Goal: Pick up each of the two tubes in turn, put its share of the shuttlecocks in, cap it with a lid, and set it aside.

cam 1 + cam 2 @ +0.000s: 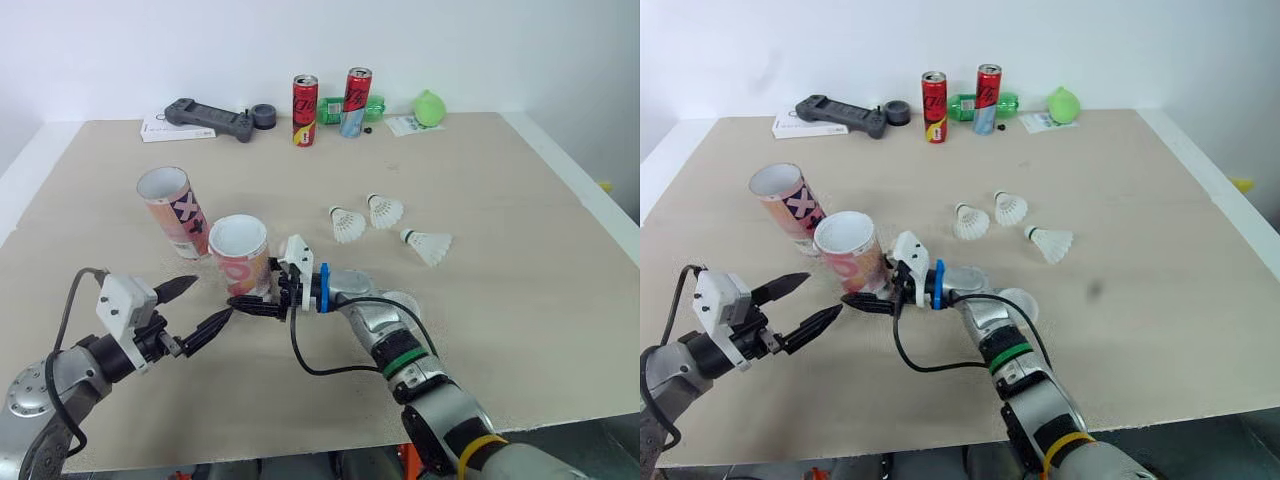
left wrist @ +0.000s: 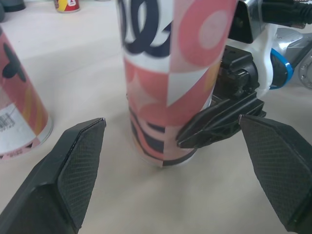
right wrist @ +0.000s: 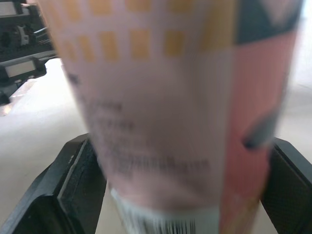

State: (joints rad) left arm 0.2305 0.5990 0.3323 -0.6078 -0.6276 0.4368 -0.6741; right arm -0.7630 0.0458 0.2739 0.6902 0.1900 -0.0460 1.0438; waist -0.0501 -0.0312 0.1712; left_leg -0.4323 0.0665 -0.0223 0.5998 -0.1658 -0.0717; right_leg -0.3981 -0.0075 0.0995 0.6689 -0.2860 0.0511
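near tube held low, mouth open

the near tube (image 1: 240, 255) stands upright on the table (image 1: 500, 200), toward the front edge and left of centre, its mouth up and uncapped. the right claw (image 1: 245, 300) looks clamped on it just above the base, one finger in front and the other behind. in the right wrist view the tube wall fills the whole gap between the two fingers. the left claw (image 1: 208, 300) hangs just beside the tube on its left, fingers spread wide and holding nothing, aimed at the lower wall.

the tube looks like thin printed card, so it is probably light, stiff along its length, easy to crush near the mouth, and fairly slick. a hold this low on a tall, light tube may let it tip. a gentle squeeze nearer mid-height would likely be steadier and leave the mouth free.

the far tube (image 1: 172, 210) stands just behind and to the left, also open. three shuttlecocks (image 1: 385, 212) lie well apart to the right. their skirts look fragile, so the cork end is the safer hold. two cans (image 1: 305, 110) stand at the far edge.
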